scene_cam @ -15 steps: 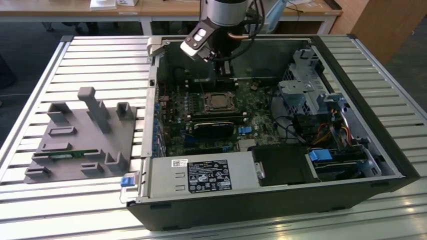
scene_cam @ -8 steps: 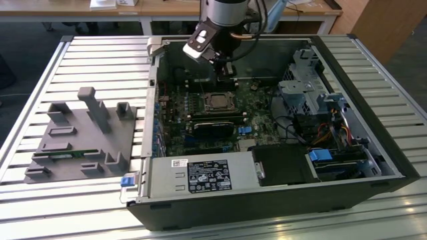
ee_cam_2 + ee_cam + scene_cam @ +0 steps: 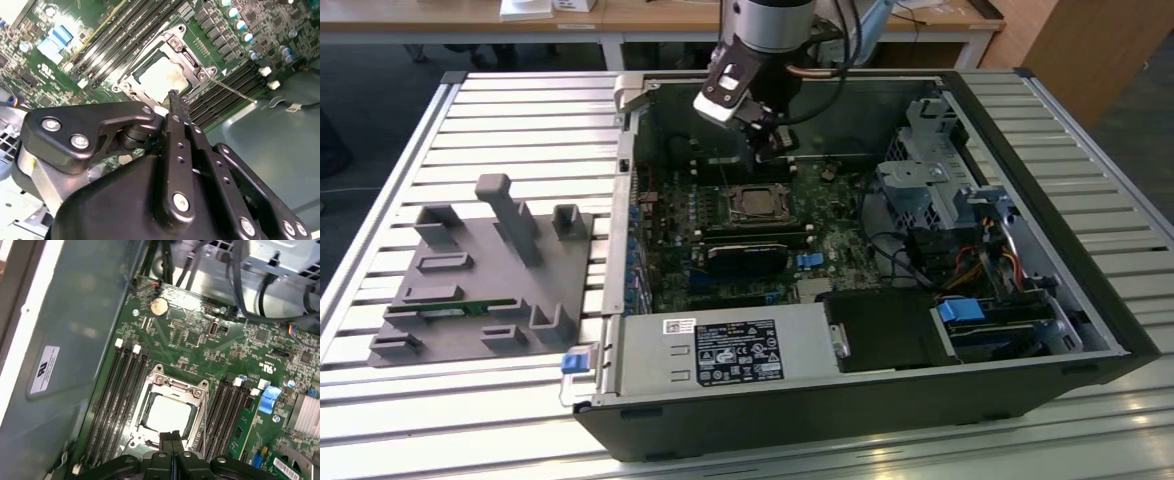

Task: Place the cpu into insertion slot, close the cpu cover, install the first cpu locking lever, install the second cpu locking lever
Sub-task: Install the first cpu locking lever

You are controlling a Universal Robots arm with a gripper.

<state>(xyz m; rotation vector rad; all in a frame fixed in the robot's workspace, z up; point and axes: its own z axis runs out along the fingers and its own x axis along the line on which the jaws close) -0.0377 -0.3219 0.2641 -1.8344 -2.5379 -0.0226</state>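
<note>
Shut, empty pincer [image 3: 774,150] hangs at chip's [image 3: 758,203] twelve o'clock, exterior view; careless descent could bend the loose lever [image 3: 232,90].

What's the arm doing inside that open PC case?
The gripper, shut and empty, hangs just above the insertion slot in the open computer case. The cpu sits in the slot with the cpu cover down around it. A thin metal lever juts out from one corner.
</note>
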